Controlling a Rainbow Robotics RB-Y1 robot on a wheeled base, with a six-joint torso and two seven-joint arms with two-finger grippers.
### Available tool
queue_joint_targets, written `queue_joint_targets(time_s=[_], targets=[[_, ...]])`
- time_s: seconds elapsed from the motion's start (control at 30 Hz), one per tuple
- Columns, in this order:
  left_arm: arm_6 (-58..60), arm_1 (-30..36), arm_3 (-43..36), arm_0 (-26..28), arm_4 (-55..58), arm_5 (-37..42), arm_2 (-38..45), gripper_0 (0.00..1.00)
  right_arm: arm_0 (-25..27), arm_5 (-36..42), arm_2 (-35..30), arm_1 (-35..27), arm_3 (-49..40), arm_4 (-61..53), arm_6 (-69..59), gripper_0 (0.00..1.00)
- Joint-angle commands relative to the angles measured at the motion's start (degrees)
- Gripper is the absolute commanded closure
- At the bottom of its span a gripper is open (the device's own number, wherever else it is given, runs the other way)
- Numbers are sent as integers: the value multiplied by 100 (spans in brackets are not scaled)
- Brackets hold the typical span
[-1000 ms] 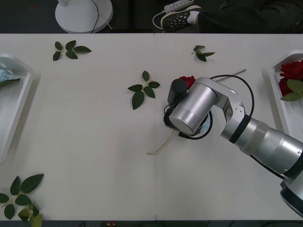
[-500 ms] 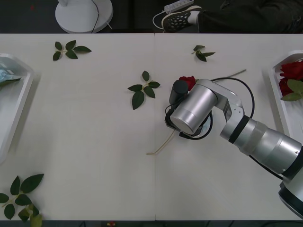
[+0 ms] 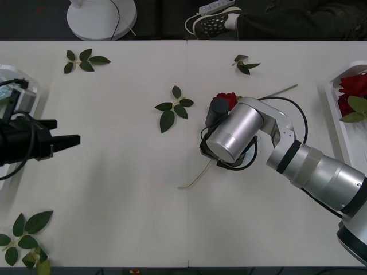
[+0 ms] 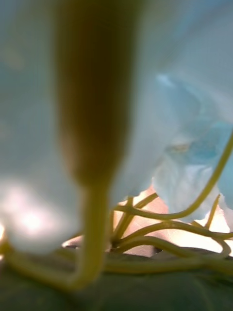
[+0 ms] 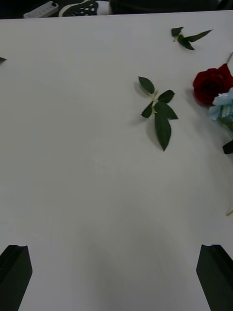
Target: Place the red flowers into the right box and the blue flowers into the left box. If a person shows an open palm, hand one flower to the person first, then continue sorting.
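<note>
The right arm was stretched over the middle of the white table (image 3: 114, 189), and the right gripper (image 3: 221, 150) was hidden under its round silver wrist. It could not be told whether its fingers were wide or narrow. In the right wrist view, pale blue petals (image 4: 194, 165) and thin yellow-green stems (image 4: 160, 243) were seen very close and blurred. A thick stem (image 4: 92, 107) stood across the front.

A red flower (image 3: 227, 99) lay just beside the wrist, partly covered by it. From the left wrist view, the same red bloom was seen whole, with a blue flower (image 5: 224, 104) touching it and cut off at the edge. A pale stem end (image 3: 195, 179) stuck out from under the arm.

The left gripper (image 3: 62, 141) was held wide open and empty above the table, near the left box (image 3: 28, 112). Much of that box was covered by the left arm.

More red flowers (image 3: 351, 91) lay in the right box (image 3: 334, 109), which was cut off at the edge. Loose leaf sprigs (image 3: 174, 109) were scattered on the table.
</note>
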Motion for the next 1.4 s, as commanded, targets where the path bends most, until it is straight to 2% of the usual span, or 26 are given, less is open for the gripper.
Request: queue_joint_targets(time_s=[0.03,0.23,0.37,0.5,0.67,0.77,0.87,1.07,1.13,1.4], targets=[[-143,-151,-714,225,494,-14,-92,0,-205,-117,59,178,39,-68,235,100],[-152,-186,-986,375,1179,759,365,0,-214,-161,138,55,-31,-121,446,100],[-248,-186,-1030,419,1759,1260,690,0,-231,-135,129,-296,-435,-472,982,100],[-450,-89,-1057,498,2348,1673,1050,0,-231,173,-12,-973,-1402,-1035,1659,100],[-1189,113,-986,823,2946,1708,1182,0,-222,524,-284,-1940,-2624,-1685,2406,100],[-1795,297,-766,937,3280,1779,1174,0,-152,533,-671,-2573,-3353,-2098,2925,100],[-2279,482,-512,937,3526,1928,1138,0,32,533,-1304,-2827,-3846,-2336,3663,100],[-3026,614,-2,937,3957,2157,989,0,156,454,-2684,-2608,-4065,-3092,5790,100],[-3101,614,112,937,3992,2192,971,0,120,296,-2912,-2493,-4048,-3320,6221,100],[-3101,614,288,928,4106,2236,971,0,-91,-838,-3000,-2010,-4056,-3847,7469,100]])
